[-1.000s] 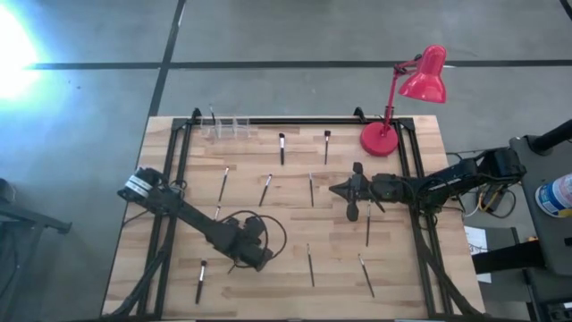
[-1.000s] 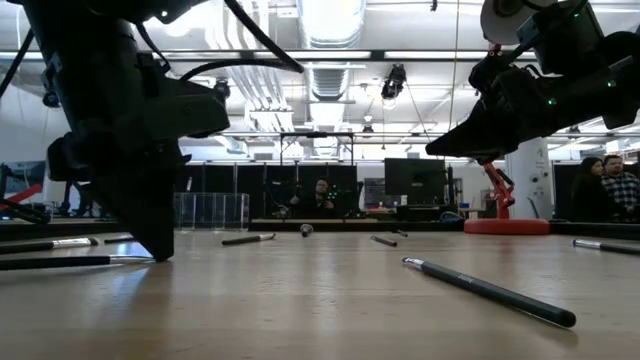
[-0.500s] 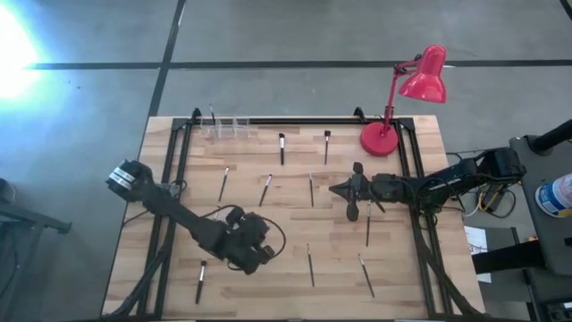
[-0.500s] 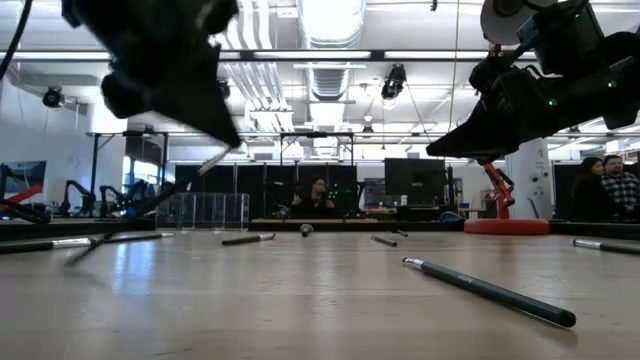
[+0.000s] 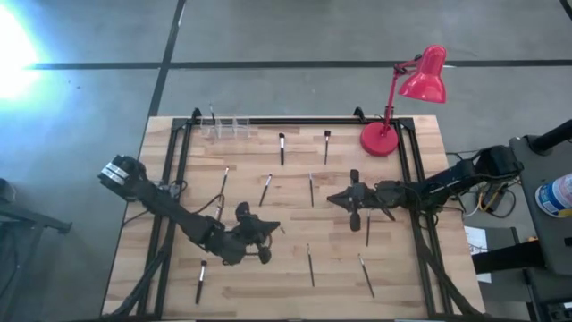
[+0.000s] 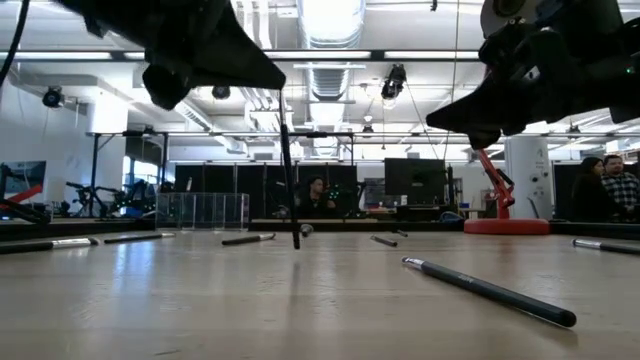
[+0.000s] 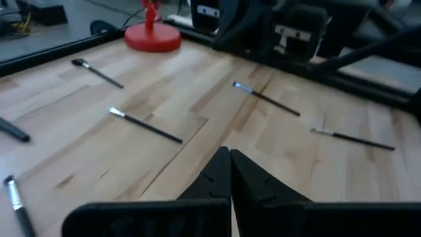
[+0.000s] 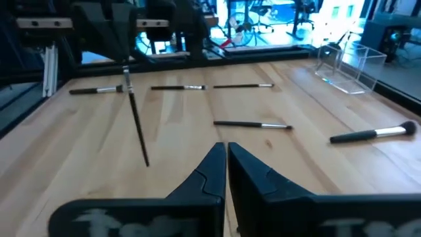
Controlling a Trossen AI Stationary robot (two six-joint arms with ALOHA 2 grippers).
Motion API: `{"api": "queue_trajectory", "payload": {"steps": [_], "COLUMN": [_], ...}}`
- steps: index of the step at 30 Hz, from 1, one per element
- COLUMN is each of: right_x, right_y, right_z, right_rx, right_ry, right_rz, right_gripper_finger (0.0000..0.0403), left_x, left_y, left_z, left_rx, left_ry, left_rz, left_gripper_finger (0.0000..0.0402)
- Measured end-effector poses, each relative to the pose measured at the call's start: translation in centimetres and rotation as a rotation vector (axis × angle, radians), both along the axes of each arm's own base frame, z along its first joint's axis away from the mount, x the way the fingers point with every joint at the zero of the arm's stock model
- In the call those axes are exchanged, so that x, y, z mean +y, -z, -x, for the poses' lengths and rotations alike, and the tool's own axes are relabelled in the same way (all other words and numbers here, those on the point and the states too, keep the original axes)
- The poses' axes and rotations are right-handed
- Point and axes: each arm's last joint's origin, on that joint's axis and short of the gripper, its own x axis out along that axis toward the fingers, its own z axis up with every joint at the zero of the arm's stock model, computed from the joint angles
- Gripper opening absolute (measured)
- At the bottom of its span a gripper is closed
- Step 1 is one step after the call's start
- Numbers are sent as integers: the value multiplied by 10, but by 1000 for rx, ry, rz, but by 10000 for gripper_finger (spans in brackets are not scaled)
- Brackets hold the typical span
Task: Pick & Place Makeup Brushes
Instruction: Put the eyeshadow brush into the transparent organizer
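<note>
Wooden tabletop (image 5: pixel 420 268), red lamp (image 5: pixel 404 97) at far corner. Left gripper (image 5: pixel 261 230), well fwd of lamp, closed on one brush (image 6: pixel 289 175), lifted. Right gripper (image 5: pixel 344 200) shut, empty. Remaining brushes (image 5: pixel 312 266) scattered; clear holder (image 5: pixel 225 128) has one brush — task judged early.

- The high view looks straight down on the whole bench (image 5: pixel 295 259), with grey floor filling the upper frame.
- The low view sits at bench-top level, facing a lit room.
- Each wrist view looks close across the boards.
- All four share the red lamp (image 5: pixel 407 89) or scattered makeup brushes (image 5: pixel 311 266).
</note>
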Motion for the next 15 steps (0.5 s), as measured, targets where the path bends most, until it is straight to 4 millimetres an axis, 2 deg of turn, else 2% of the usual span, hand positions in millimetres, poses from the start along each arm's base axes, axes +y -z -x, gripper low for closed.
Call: {"api": "queue_trajectory", "payload": {"steps": [7,12,15], "right_x": [8,22,31], "right_y": [3,6,5], "right_z": [-21,-52,-74], "right_rx": [42,73,67], "right_ry": [-26,-63,-143], "right_rz": [-2,2,-4], "right_gripper_finger": [52,94,122], "left_x": [10,13,13], "left_y": [17,22,22], "left_z": [12,16,16], "left_rx": [-114,-126,-126], "left_ry": [6,6,6], "left_rz": [13,16,14], "left_gripper_finger": [0,0,0]}}
